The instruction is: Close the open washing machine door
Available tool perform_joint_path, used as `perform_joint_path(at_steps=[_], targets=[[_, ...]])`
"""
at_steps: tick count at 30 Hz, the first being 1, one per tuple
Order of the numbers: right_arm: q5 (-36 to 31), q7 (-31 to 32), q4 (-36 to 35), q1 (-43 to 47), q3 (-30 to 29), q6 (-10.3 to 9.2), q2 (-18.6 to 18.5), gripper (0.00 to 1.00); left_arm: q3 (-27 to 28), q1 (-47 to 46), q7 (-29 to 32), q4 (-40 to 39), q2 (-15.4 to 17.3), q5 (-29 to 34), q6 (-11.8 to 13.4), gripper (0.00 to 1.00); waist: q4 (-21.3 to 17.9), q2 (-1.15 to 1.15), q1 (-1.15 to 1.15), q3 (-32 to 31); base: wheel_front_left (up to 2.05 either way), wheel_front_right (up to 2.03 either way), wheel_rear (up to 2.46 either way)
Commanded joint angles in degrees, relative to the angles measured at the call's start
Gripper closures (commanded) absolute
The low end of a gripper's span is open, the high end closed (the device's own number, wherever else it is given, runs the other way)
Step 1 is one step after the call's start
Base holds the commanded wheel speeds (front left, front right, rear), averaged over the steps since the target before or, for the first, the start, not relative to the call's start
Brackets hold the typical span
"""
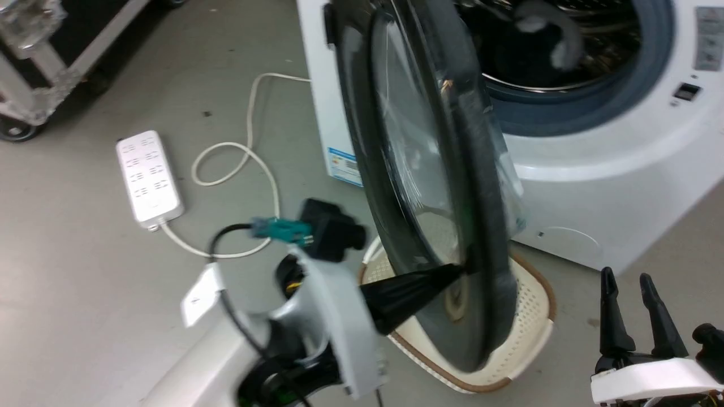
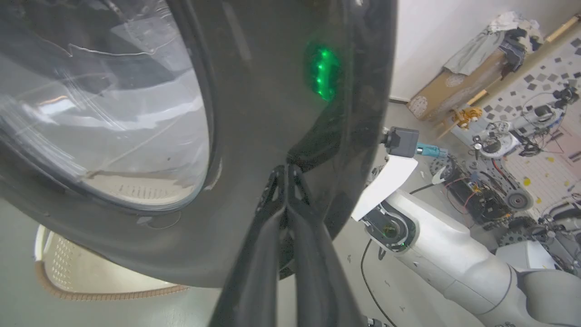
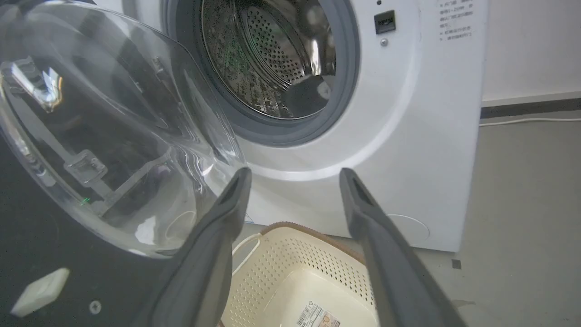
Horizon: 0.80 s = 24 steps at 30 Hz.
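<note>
The washing machine door (image 1: 481, 169) stands open and edge-on to me, a wide black frame around a bulging clear glass bowl (image 3: 113, 150). It swings out in front of the white machine (image 1: 594, 169) and its grey-ringed drum opening (image 1: 565, 51). My left gripper (image 1: 458, 270) is shut with nothing in it, and its joined tips (image 2: 287, 169) press against the outer black frame (image 2: 254, 91) near the door's lower edge. My right gripper (image 1: 626, 280) is open at the lower right, apart from the door. Its fingers (image 3: 295, 175) point toward the machine's front.
A cream perforated basket (image 1: 531, 316) sits on the floor under the door and before the machine. A white power strip (image 1: 148, 178) and its looping cable (image 1: 249, 152) lie on the grey floor to the left. A black metal-framed case (image 1: 51, 68) stands at upper left.
</note>
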Motion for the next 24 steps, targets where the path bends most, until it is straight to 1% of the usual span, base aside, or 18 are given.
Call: perform_joint_path(at_steps=[1,6,9,12,19,24], targets=[[0.4,-0.3,-0.1,-0.8,-0.1,0.06,0.0,0.00,-1.2,-1.7,-1.0,0.7,-0.3,0.2,-0.3,1.00,-1.2,0.00,0.00,0.3,0.00,0.00,0.00],[0.8,-0.3,-0.1,-1.3,-0.2,0.06,0.0,0.00,-7.7,-9.1,-7.0,8.1,-1.2,2.2,-0.3,1.00,-4.9,0.00,0.00,1.0,0.00,0.00,0.00],[1.1,-0.3,-0.1,-2.1,0.1,0.06,0.0,0.00,-10.4,-13.8,-10.4,14.8,-2.7,4.4,-0.3,1.00,-7.9,0.00,0.00,1.9,0.00,0.00,0.00],[1.6,-0.3,0.0,-2.8,0.2,0.06,0.0,0.00,-12.0,-18.6,-13.9,22.0,-4.6,6.4,-0.3,1.00,-10.9,0.00,0.00,2.7,0.00,0.00,0.00],[2.6,-0.3,0.5,-3.4,0.2,0.06,0.0,0.00,-12.4,-27.8,-21.6,37.9,-9.8,10.1,-0.2,1.00,-16.9,0.00,0.00,4.2,0.00,0.00,0.00],[3.2,-0.3,0.5,-3.9,0.6,0.06,0.0,0.00,-10.8,-33.7,-27.6,48.0,-12.8,12.4,2.0,1.00,-19.8,0.00,0.00,4.9,0.00,0.00,0.00]])
